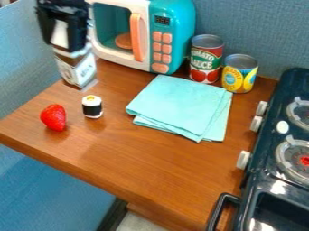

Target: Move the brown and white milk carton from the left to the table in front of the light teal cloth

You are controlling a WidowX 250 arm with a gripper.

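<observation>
The bottle [77, 72] is seen directly below the black gripper [62, 41], its upper part overlapped by it, at the wooden table's [151, 158] left rear edge, beside the toy microwave [172, 43]; the gripper is pointed downward from the upper left; how far it is opened, and whether the bottle is gripped, cannot be told; the strawberry [53, 117] and sushi roll [92, 107] are placed nearer the front.

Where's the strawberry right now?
The strawberry sits near the wooden counter's left edge in the camera view, just left of the sushi roll and below the bottle.
</observation>
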